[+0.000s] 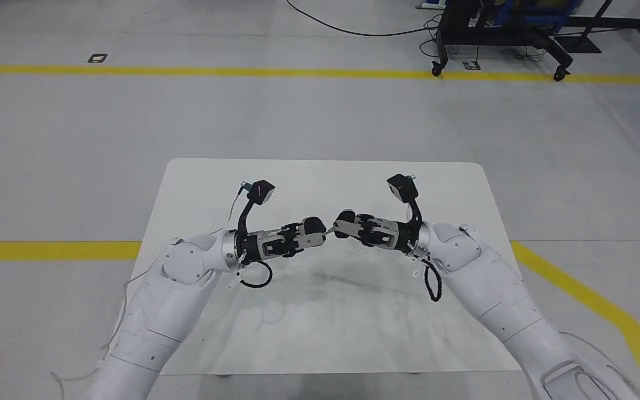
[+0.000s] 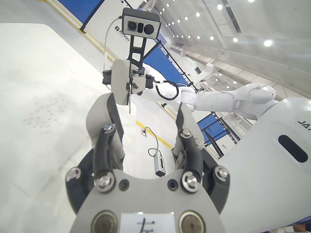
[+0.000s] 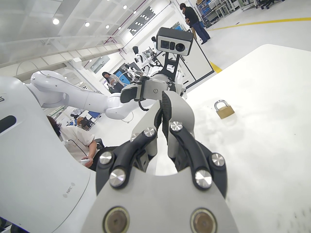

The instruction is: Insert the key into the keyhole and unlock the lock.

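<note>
Left gripper (image 2: 145, 101): spread wide above table (image 1: 200, 190) centre, holding nothing. Right gripper (image 3: 164, 100): closed, facing it above table centre; any item between pads not discernible. Padlock (image 3: 224, 109): lying on table.

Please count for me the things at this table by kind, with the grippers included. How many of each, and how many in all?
table: 1
padlock: 1
grippers: 2 (left gripper open, right gripper shut)
thin dark strip held in the right gripper, perhaps the key: 1
total: 5
</note>
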